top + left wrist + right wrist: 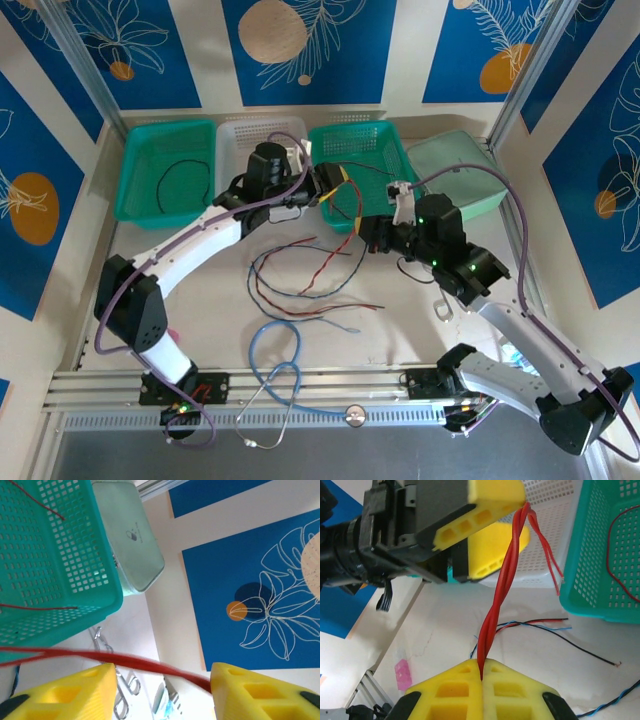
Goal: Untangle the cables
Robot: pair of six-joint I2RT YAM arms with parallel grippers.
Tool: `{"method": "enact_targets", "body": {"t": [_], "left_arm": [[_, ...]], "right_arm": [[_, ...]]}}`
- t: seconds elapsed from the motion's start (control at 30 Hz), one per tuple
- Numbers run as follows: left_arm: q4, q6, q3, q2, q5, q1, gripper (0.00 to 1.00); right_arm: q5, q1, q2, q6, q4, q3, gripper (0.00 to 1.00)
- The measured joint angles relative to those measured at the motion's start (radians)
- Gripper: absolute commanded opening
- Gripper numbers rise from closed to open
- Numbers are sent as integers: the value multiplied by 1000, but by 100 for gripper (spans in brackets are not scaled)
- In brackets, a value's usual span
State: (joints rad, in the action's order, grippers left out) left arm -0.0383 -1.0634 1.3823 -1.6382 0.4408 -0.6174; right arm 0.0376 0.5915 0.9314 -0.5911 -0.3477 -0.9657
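The right gripper (481,666) is clamped on the twisted red cable (502,580), its yellow fingers pressed together with the strand coming out of the seam between them. From there the cable runs straight out ahead of the fingertips to the left gripper (517,517), which faces the right one at close range. The left gripper's jaws stand apart; the cable meets the tip of one finger and, in the left wrist view, crosses the gap between the two. Past that tip, two loose red ends hang down beside the corner of the teal basket (590,555), which holds a further red wire (620,550). Behind the left gripper sits the white basket (550,540). On the table to the left of the two grippers and nearer the arm bases, the loose cables (300,272) lie in overlapping red, black and blue-grey curls, touched by neither gripper. Nearer the bases still lies the thick light-blue tube (272,350). Well off to the left, a second teal basket (135,170) holds a black cable (162,185). Off to the right stands a pale green box (450,170).
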Motion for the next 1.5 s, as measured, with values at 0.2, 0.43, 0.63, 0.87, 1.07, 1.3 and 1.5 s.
{"method": "enact_targets", "body": {"t": [0.2,0.43,0.63,0.87,1.07,1.3,1.5], "left_arm": [[-48,-24,72,-28,6,0,68],[-46,-20,92,-37,19,-11,71],[53,43,91,-3,2,-18,72],[101,76,77,105,-11,-19,74],[51,28,-16,116,-3,-24,75],[3,-21,-30,69,2,-48,75],[-21,-26,18,16,2,-48,74]], "right_arm": [[-13,0,-39,1,0,44,0],[-13,-10,-58,1,-3,61,0],[-11,-39,-28,0,7,61,0],[-13,-57,32,-1,53,59,0],[-36,-57,68,-4,109,48,0],[-84,-44,69,-11,162,42,0],[-97,-34,60,-11,167,40,0]]}}
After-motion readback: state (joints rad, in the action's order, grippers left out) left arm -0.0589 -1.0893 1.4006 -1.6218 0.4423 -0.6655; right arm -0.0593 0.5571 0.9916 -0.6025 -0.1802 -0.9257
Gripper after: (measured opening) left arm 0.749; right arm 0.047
